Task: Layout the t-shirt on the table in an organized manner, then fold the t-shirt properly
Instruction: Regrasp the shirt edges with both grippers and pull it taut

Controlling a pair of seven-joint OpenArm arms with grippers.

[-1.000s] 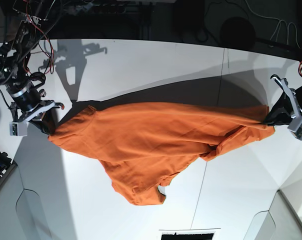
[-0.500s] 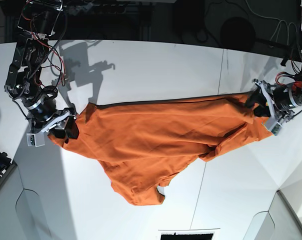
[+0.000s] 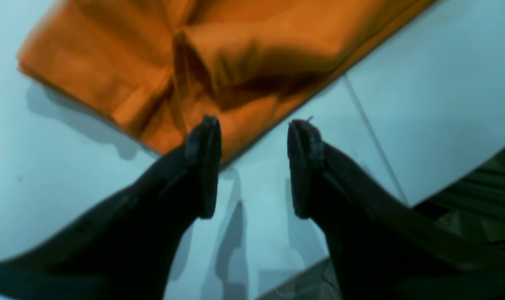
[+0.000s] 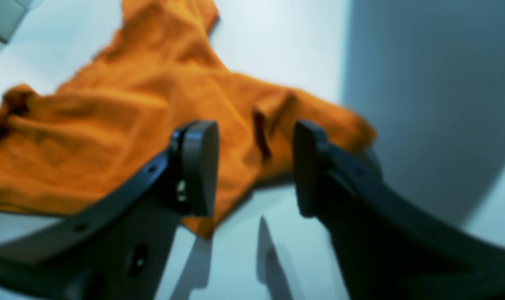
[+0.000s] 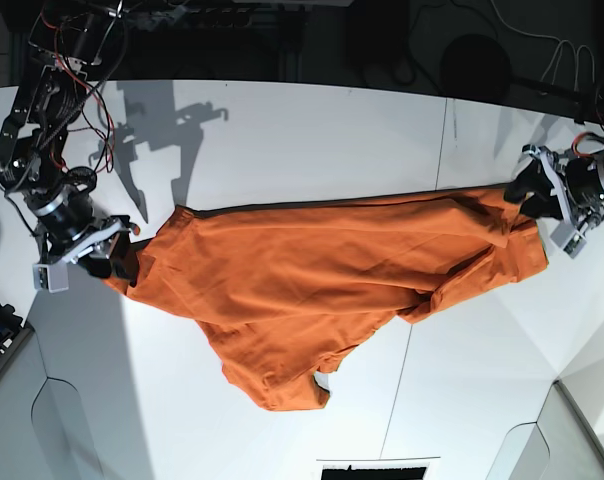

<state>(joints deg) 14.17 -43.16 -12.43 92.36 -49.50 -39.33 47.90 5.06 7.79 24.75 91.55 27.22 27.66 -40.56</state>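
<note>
The orange t-shirt (image 5: 322,275) lies spread out on the white table (image 5: 312,140); it is stretched long from side to side, and a bunched part hangs down toward the near edge, with a bit of white showing at its tip; the cloth has folds and wrinkles, so it is not flat.

The right gripper (image 4: 254,166) is at one end of the shirt; its two black fingers (image 4: 200,166) stand apart with a clear gap between them, and nothing is in the gap; the end of the shirt lies just past the fingertips, lumpy and a bit blurry; the claw holds nothing.

The left gripper (image 3: 254,166) is at the other end; its fingers (image 3: 206,162) are apart too, with only bare table in the gap; the corner of the shirt lies just beyond one fingertip, folded over itself; I cannot tell if that fingertip touches the cloth; this claw holds nothing either.

Farther back, a thin dark line (image 5: 443,140) runs across the table, and the shadows of the arms fall on the white top near the far edge.
</note>
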